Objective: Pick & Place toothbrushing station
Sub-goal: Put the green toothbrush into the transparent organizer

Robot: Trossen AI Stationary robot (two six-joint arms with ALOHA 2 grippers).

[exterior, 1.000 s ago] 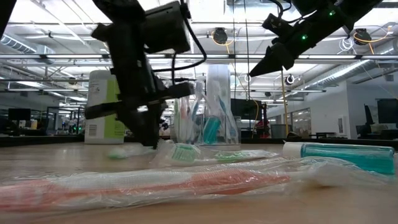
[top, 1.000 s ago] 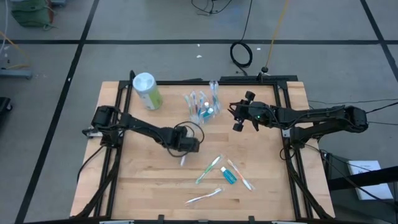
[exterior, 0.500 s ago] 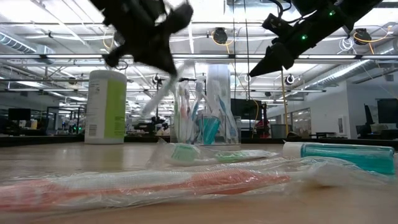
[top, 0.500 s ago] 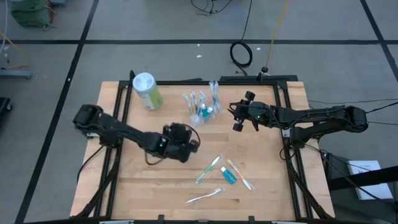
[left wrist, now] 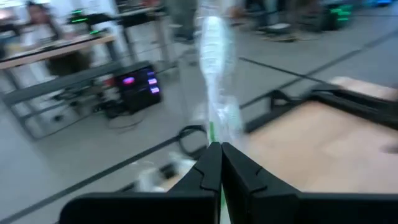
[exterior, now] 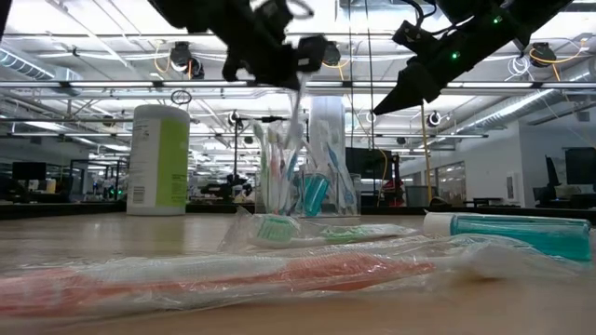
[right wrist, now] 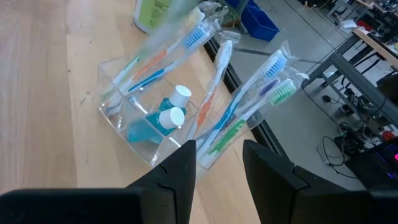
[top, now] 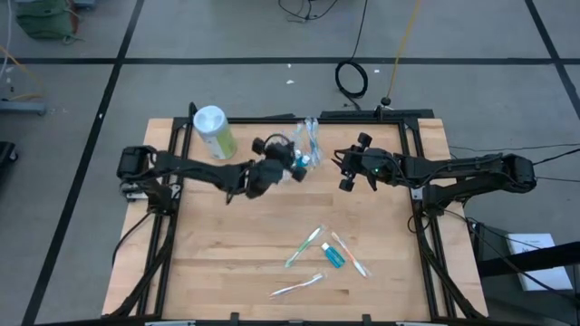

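Note:
The toothbrushing station is a small clear holder (top: pixel 305 149) (exterior: pixel 307 181) (right wrist: pixel 146 121) at the table's far middle. Wrapped toothbrushes and blue white-capped tubes stand in it. My left gripper (top: pixel 290 168) (exterior: pixel 296 54) hangs just left of it, above its rim, shut on a clear-wrapped toothbrush (left wrist: pixel 214 74) with some green in it. My right gripper (top: pixel 348 168) (right wrist: pixel 217 163) hovers open to the holder's right, facing it, with nothing between its fingers. My left gripper pinches the wrapped toothbrush near one end (left wrist: pixel 214 134) between its two fingers. The fingers come about level from the table's left, and the brush runs on past their tips. It is clear of the table; in the low view it slants down (exterior: pixel 296 107) toward the holder's top.
A green canister (top: pixel 214 133) (exterior: pixel 158 158) with a white lid stands at the far left. Near the front middle lie a green wrapped toothbrush (top: pixel 304 246), an orange one (top: pixel 352 256), a white one (top: pixel 297 287) and a blue tube (top: pixel 332 256).
My left gripper has lifted the wrapped toothbrush off the table's middle. It has risen and swung toward the far edge, up to the holder's left side. It has tipped from pointing down to about level, so the brush is now clear of the table.

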